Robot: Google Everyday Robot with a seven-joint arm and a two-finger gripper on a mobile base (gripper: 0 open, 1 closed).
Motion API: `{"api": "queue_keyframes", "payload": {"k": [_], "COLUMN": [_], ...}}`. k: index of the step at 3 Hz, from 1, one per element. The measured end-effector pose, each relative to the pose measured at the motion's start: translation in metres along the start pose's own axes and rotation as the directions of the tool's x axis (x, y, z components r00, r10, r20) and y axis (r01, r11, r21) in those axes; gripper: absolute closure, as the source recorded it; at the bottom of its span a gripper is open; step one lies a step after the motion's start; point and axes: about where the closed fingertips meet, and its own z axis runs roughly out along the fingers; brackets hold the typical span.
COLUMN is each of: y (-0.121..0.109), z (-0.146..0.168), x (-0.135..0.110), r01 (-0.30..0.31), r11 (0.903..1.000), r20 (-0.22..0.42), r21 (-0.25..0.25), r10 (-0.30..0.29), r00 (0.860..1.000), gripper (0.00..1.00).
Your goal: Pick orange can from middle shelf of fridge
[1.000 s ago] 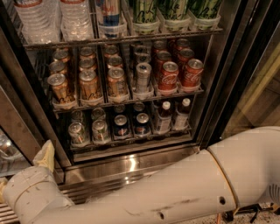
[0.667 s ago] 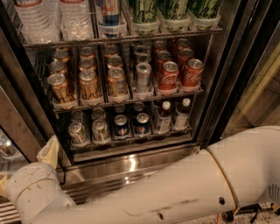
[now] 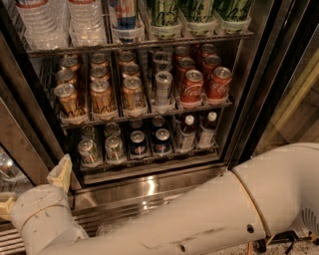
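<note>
The fridge (image 3: 259, 99) stands open in front of me. Its middle shelf (image 3: 144, 115) holds three rows of orange cans (image 3: 101, 97) on the left, a slim silver can (image 3: 163, 87) in the middle and red Coca-Cola cans (image 3: 192, 87) on the right. The front orange cans (image 3: 68, 99) stand upright in clear trays. My gripper (image 3: 32, 187) is low at the left, below the bottom shelf and outside the fridge, well under the orange cans. One cream fingertip (image 3: 62, 172) points up toward the shelves. The fingers are spread apart and hold nothing.
The top shelf holds water bottles (image 3: 67, 22), a blue can (image 3: 123, 15) and green cans (image 3: 199, 12). The bottom shelf holds silver cans (image 3: 89, 151), dark cans (image 3: 138, 143) and bottles (image 3: 207, 130). My white arm (image 3: 224, 209) crosses the foreground. The steel base grille (image 3: 144, 191) lies below.
My gripper has shifted a little to the right and up at the lower left. The cans and shelves have not moved.
</note>
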Motion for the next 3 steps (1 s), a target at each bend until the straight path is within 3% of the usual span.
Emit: {"api": "queue_keyframes", "payload": {"k": [2,3], "y": [-0.011,-0.018], "z": [-0.005,-0.008], "x": [0.002,-0.003], "r01": [-0.019,-0.021], "r11": [0.9901,0.9698], "r20": [0.107,0.202], "r21": [0.139,0.243], "r10": [0.004,-0.030], "r00": [0.994,0.979], "gripper": [0.00,0.00]}}
